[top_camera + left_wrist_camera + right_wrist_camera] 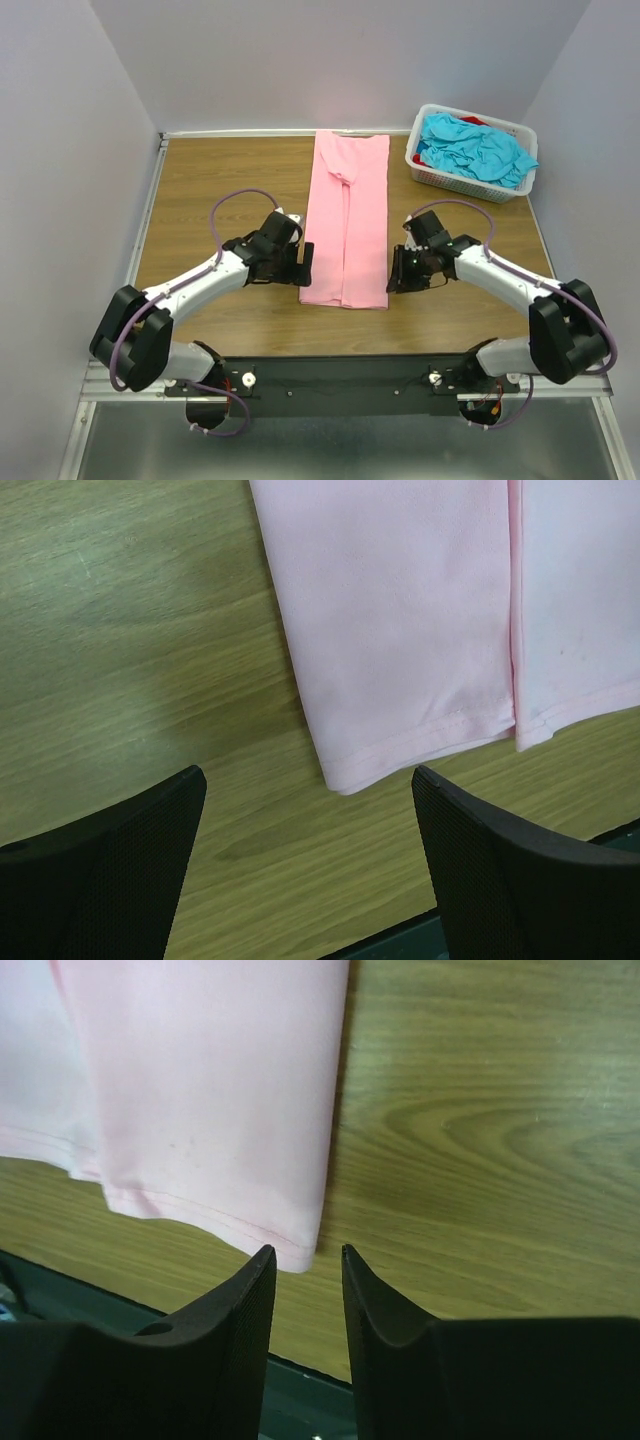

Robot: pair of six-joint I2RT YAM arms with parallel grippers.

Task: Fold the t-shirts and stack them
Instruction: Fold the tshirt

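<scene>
Top external: the pink t-shirt [345,215] looks limp and light — best pinched at its 2 near hem corners; left pincer [303,265] gapes wide, right pincer [397,270] barely parted, both empty.

Our left arm [195,283] and right arm [505,278] have white links between bulky black joints, a purple cable [243,192] looping along each, and the left gripper [305,265] and right gripper [393,270] are black, with finely dimpled fingers [100,880].
</scene>
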